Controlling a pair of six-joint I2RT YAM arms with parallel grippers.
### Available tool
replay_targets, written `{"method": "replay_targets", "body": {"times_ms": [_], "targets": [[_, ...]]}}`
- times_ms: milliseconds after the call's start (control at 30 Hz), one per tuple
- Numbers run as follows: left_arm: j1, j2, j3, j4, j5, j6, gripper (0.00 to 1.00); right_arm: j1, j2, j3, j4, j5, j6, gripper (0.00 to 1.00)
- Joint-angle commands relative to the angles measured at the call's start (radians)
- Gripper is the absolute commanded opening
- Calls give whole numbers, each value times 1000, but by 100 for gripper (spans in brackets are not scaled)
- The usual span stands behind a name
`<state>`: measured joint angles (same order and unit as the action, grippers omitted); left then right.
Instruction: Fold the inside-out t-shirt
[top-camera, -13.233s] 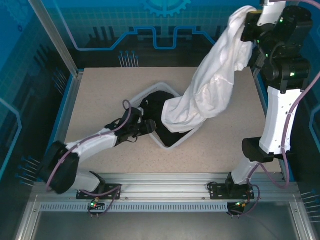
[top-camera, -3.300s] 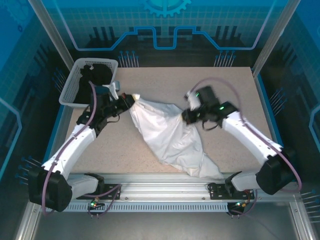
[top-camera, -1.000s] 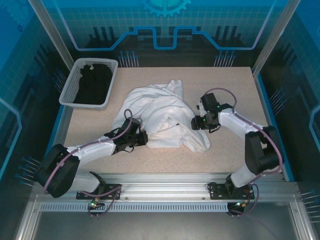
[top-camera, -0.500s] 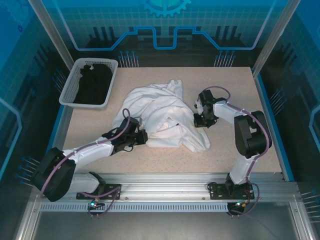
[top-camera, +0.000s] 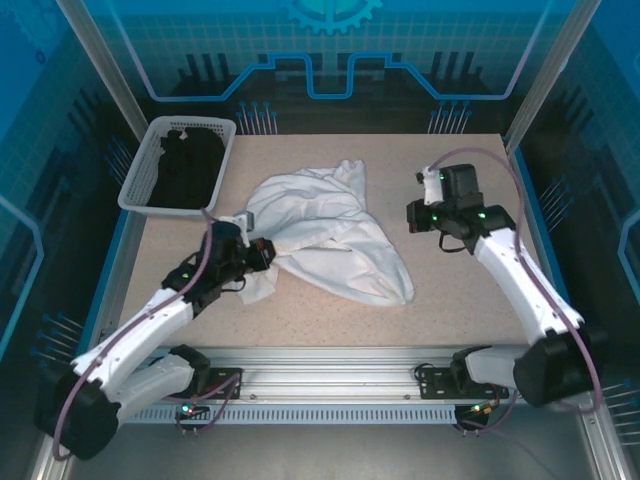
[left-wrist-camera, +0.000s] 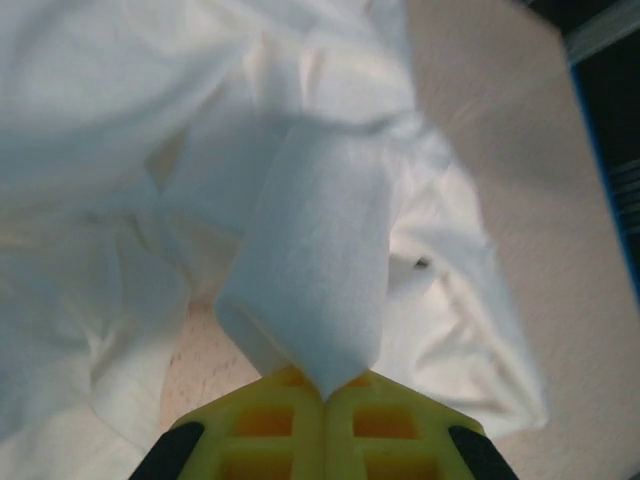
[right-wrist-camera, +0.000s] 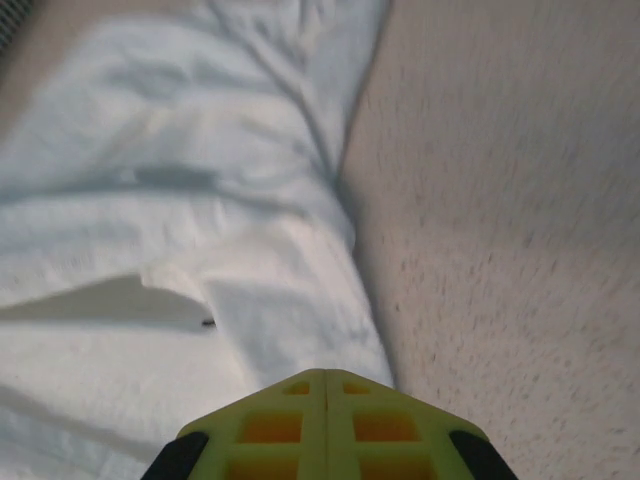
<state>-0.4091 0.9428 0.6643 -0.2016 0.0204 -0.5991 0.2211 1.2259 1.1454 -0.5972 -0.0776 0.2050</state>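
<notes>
Left tool (top-camera: 262, 252) clamped on t-shirt (top-camera: 330, 235) fold, right tool (top-camera: 414, 216) closed empty, just beside the cloth

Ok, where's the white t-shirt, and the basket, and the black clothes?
white t-shirt (top-camera: 335, 245), top view, on the middle of the crumpled cloth.
basket (top-camera: 165, 209), top view, on its near rim.
black clothes (top-camera: 185, 165), top view, on the middle of the pile inside the basket.
</notes>
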Motion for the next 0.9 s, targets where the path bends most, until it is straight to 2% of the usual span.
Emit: {"method": "replay_targets", "body": {"times_ms": [0, 67, 133, 267, 333, 433, 667, 767, 867], "targets": [[69, -74, 120, -53, -16, 41, 0, -22, -69, 74, -3, 40, 1, 0], [84, -78, 153, -68, -17, 61, 0, -27, -50, 83, -1, 77, -3, 0], [84, -67, 157, -79, -5, 60, 0, -22, 18, 80, -26, 31, 11, 1], [84, -53, 93, -70, 49, 15, 0, 61, 149, -17, 30, -45, 78, 29], [84, -61, 54, -61, 57, -3, 0, 136, 197, -63, 70, -66, 113, 39], [83, -68, 13, -53, 66, -17, 0, 240, 272, -128, 126, -70, 179, 48], [82, -66, -3, -52, 71, -12, 0, 330, 377, -241, 213, -84, 266, 55], [83, -65, -4, -53, 67, -8, 0, 360, 411, -251, 222, -94, 285, 54], [82, -64, -10, -45, 66, -9, 0, 371, 434, -260, 257, -108, 299, 48]]}}
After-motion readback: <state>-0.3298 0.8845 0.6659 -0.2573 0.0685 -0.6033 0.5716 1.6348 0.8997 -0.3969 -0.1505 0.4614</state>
